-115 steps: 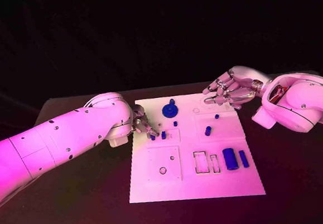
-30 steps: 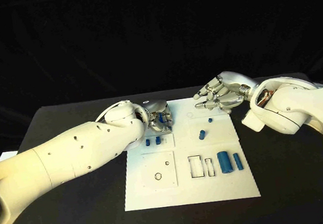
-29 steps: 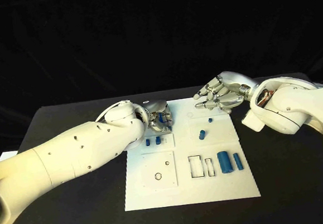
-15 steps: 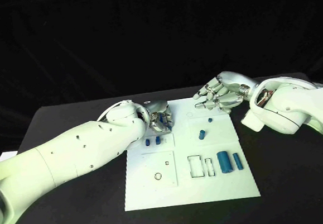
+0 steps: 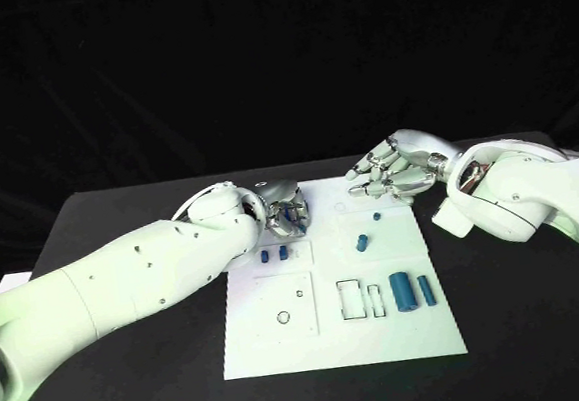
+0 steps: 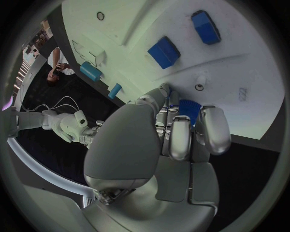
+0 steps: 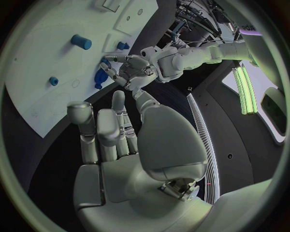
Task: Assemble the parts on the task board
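Observation:
The white task board [image 5: 297, 333] lies in the middle of the black table. My left hand [image 5: 285, 211] is over the board's far left part, and its fingers [image 6: 181, 140] grip a small blue peg beside a blue gear [image 6: 189, 107], also seen as the gear [image 7: 100, 76] under the left hand [image 7: 130, 67]. My right hand [image 5: 394, 170] hovers over the board's far right corner, its fingers [image 7: 99, 128] apart and holding nothing. Two small blue blocks [image 5: 274, 254] lie near the left hand. A blue peg [image 5: 363, 242] sits mid-board. Two blue cylinders [image 5: 410, 290] lie at the right.
A tiny blue pin [image 5: 377, 215] stands near the right hand. Rectangular slots [image 5: 360, 298] and a round hole [image 5: 284, 315] mark the board's near half. Bare black table [image 5: 141, 383] surrounds the board on all sides.
Since 3.8 s ago my left hand has gone from the small blue blocks to the small peg beside the gear at the board's far side and closed on it. Over the last second only my left hand moved.

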Controlling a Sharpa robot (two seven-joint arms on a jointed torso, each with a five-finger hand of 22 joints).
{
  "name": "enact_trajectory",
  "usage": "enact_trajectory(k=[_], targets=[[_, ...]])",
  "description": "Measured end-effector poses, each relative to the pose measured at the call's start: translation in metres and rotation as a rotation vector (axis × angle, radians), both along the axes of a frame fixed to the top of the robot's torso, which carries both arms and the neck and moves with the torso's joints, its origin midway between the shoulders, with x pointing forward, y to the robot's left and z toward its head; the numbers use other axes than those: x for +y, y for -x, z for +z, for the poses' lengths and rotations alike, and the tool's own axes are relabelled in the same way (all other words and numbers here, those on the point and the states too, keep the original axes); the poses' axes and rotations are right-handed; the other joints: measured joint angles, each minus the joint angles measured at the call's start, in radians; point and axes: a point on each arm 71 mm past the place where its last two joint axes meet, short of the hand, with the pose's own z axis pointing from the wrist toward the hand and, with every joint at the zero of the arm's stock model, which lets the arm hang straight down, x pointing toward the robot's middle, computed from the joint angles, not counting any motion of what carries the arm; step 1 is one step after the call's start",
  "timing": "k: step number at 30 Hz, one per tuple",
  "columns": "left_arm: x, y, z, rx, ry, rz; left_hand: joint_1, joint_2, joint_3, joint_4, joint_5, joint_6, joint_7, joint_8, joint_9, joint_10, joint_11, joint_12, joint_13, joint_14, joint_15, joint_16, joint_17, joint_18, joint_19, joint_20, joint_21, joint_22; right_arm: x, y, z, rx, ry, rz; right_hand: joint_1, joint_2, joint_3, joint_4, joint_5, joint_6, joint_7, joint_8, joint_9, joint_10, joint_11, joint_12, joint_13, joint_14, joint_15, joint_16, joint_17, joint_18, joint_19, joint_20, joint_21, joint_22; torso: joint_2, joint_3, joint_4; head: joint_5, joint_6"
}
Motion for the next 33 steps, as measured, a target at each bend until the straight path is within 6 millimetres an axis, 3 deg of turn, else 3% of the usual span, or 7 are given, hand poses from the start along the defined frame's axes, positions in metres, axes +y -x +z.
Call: enact_trajectory(k=[16,23,33], targets=[[0.035,0.008,0.024,-0.006,0.125,0.057,-0.026,-0.022,0.040,-0.023,-0.002,0.007,0.007,-0.015,-0.001,0.012,0.003,-0.028,0.002,0.000,0.000,0.000,-0.017,0.000,0.000,0.000,0.005,0.000,-0.001,-0.001,0.000,0.000,0.001,-0.003,0.004,0.004,-0.003,0.003,0.004,0.000,0.000,0.000,0.000,0.000,0.000,0.000,-0.001,0.000,0.000,0.000,0.001,0.000,0.000,0.000,0.000,-0.001,-0.003,0.0008,0.0044,0.003,0.005],[0.050,0.008,0.025,0.005,0.124,0.085,-0.043,-0.032,0.046,-0.024,-0.002,0.007,0.007,-0.020,-0.001,0.012,0.003,-0.034,0.002,0.000,0.000,0.000,-0.021,0.000,0.000,0.000,0.005,0.000,0.000,-0.001,0.000,0.000,0.001,-0.001,0.004,0.004,-0.003,0.003,0.004,0.000,0.000,0.000,0.000,0.000,0.000,0.000,-0.001,0.000,0.000,0.000,0.001,0.000,0.000,0.000,0.000,-0.001,-0.005,0.0020,0.0083,0.002,0.002],[0.058,0.008,0.020,0.035,0.095,0.103,-0.044,-0.033,0.048,-0.026,-0.002,0.010,0.003,-0.020,-0.002,0.012,0.003,-0.040,0.002,0.000,0.000,0.000,-0.022,0.000,0.000,0.000,0.005,0.000,0.000,-0.001,-0.001,0.000,0.000,0.000,0.004,0.004,-0.003,0.003,0.004,0.000,0.000,0.000,0.000,0.001,0.000,0.000,-0.001,0.000,0.000,0.000,0.001,0.000,0.000,0.000,0.000,-0.001,-0.005,0.0018,0.0082,0.009,0.000]])
